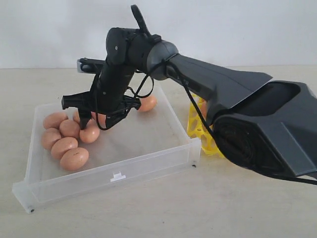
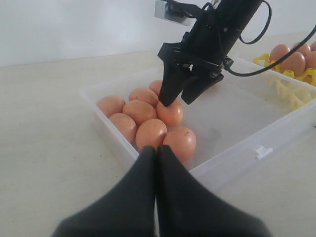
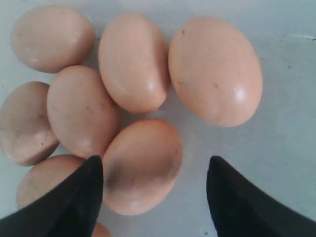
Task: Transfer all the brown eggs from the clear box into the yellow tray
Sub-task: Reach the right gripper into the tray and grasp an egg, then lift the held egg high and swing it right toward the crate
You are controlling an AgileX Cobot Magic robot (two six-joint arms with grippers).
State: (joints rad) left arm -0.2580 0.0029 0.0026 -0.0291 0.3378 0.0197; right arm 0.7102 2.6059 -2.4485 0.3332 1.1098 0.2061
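Pressed flat together right under its own camera, the left gripper has its two matte black fingers clenched on nothing, hovering outside the clear box.

In the exterior view, the box takes up the left and middle. It is a shallow, translucent plastic rectangle with low walls and a small white tab on its front wall, and it rests on a pale beige table. Eight smooth, oval brown eggs huddle in its left end. A ninth egg lies apart by the back wall, and the left wrist view barely shows it behind the arm.

The right gripper reaches down over the cluster with its fingers spread and released. They straddle one egg without gripping it. Only the right wrist view shows this closely: the pointed black fingertips flank that egg, one tip just beside it and the other well apart. That view shows seven eggs, faintly speckled, plus a sliver of another.

At the right, the yellow tray is mostly hidden behind the arm in the exterior view and shows only its open lattice and part of an egg. The left wrist view shows the tray just beyond the box, with at least three eggs seated in it.
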